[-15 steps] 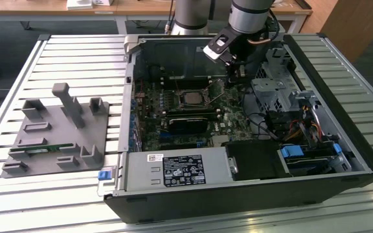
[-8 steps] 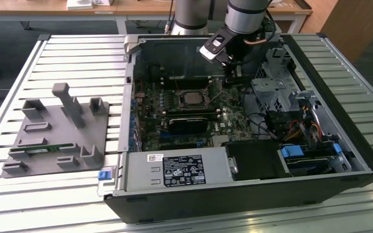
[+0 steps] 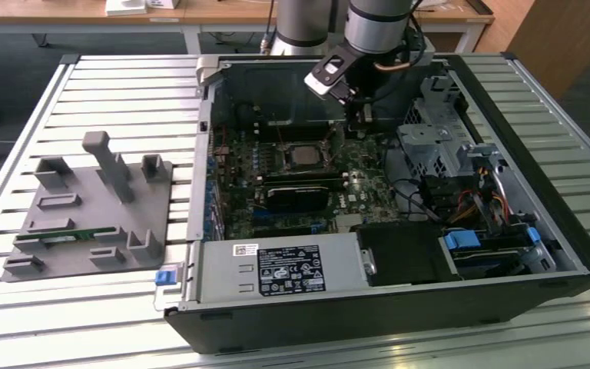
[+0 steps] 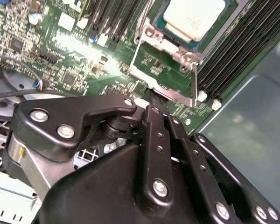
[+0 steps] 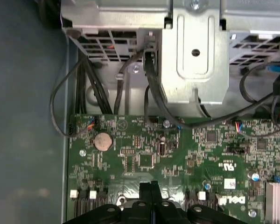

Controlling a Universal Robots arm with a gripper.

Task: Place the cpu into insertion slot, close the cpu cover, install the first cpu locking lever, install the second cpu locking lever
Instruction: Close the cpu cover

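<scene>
The cpu (image 4: pixel 194 17), with a pale silvery top, lies in the insertion slot (image 3: pixel 303 157) on the green board inside the open computer case. The silver cpu cover (image 4: pixel 164 43) is swung open beside it. A thin metal lever (image 4: pixel 195 81) runs along one side of the socket frame. My gripper (image 3: pixel 359 125) hangs just off the socket's side toward the exterior view's right. Its black fingertips (image 4: pixel 155 99) are pressed together, shut, at the edge of the metal socket frame, with nothing visible between them. In the first wrist view the joined fingertips (image 5: pixel 151 187) stand over the board.
A drive cage (image 3: pixel 433 146) and cable bundles (image 3: pixel 469 204) crowd the case at the exterior view's right. The power supply (image 3: pixel 280 269) sits at the front. Memory slots (image 4: pixel 238 42) flank the socket. A grey fixture block (image 3: pixel 90 207) rests on the slatted table to the left.
</scene>
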